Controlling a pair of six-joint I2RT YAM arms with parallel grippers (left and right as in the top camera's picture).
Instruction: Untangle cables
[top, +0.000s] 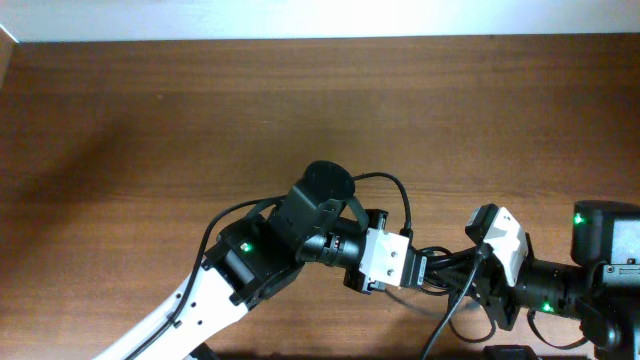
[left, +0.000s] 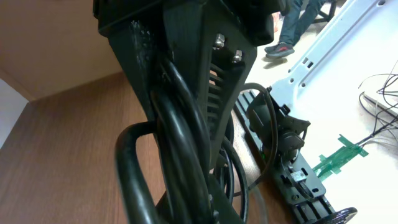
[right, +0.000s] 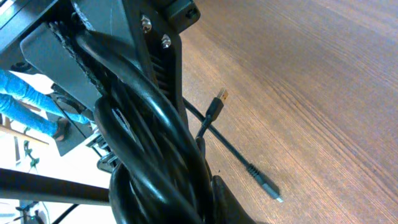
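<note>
Thin black cables hang bunched above the table's front part, between my two wrists. My left gripper points right into the bunch and my right gripper points left into it. Both sets of jaws are hidden by the arms' own parts. In the right wrist view, one cable end with a flat gold-tipped plug crosses another with a small plug above the wood. Thin cable loops show in the left wrist view behind nearer loops of the same bunch. My left gripper most likely holds a cable; I cannot tell whether my right gripper does.
The brown wooden table stretches back and to the left. A thicker black cable arcs over the left wrist. A black rail with a clamp runs along the table's edge, beside green tape.
</note>
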